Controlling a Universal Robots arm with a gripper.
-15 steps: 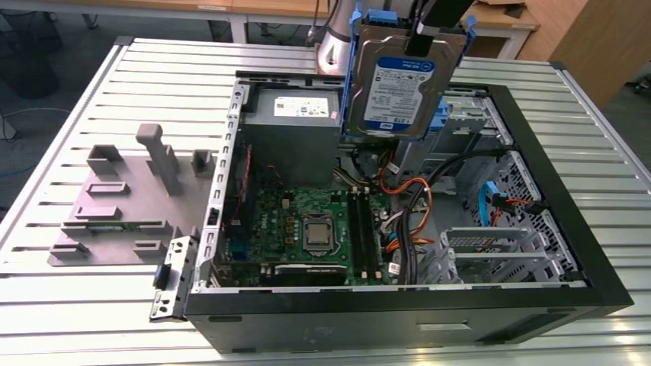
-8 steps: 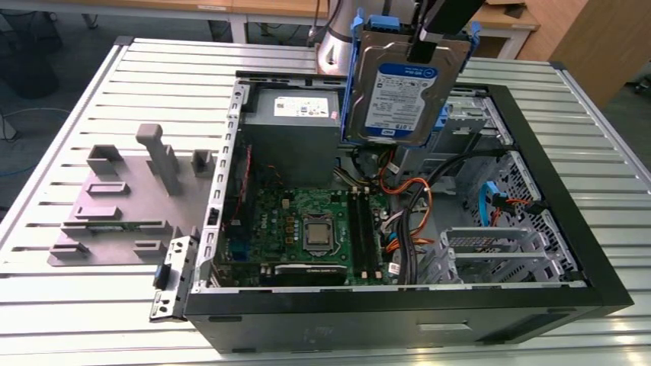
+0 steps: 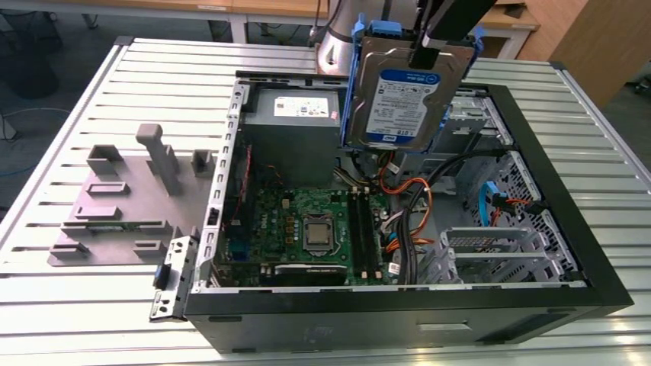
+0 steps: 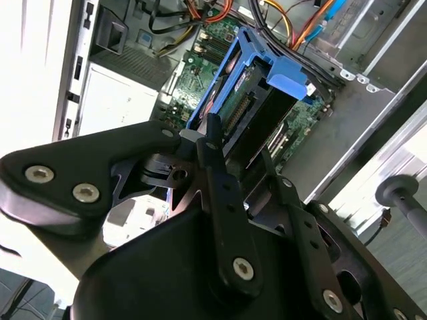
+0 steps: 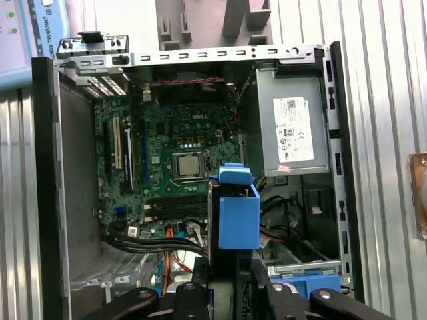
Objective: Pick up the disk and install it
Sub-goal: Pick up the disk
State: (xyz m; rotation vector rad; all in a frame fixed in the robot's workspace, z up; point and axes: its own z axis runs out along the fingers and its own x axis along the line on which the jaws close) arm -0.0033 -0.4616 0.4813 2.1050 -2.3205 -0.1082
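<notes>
- The arm's black two-fingered gripper (image 3: 425,55) is pinching the top edge of the disk (image 3: 407,95), a flat silver metal hard drive with a white-and-blue label and blue plastic side rails. In the second wrist view the fingers (image 4: 212,143) sit pressed on either side of it.
- The disk hangs upright in the air, label facing the exterior view, above the back part of the open black desktop computer case (image 3: 407,303), which lies on its side on the slatted aluminium table (image 3: 81,305).
- Below it are the grey metal power supply box (image 3: 295,114), the green motherboard (image 3: 305,221) and a tangle of orange and black cables (image 3: 409,200).
- I judge the picking-up is done, as the drive touches nothing but the gripper. The step in hand is carrying it over the case for installing.
- The empty silver perforated drive cage (image 3: 498,248) sits well apart from the disk, towards the exterior view's right and nearer the case's front wall.
- If that cage is the target, seating the drive would call for turning it from upright to match the bay, lining up the blue rails and keeping clear of the cables. A snag on the wires looks the likeliest trouble.
</notes>
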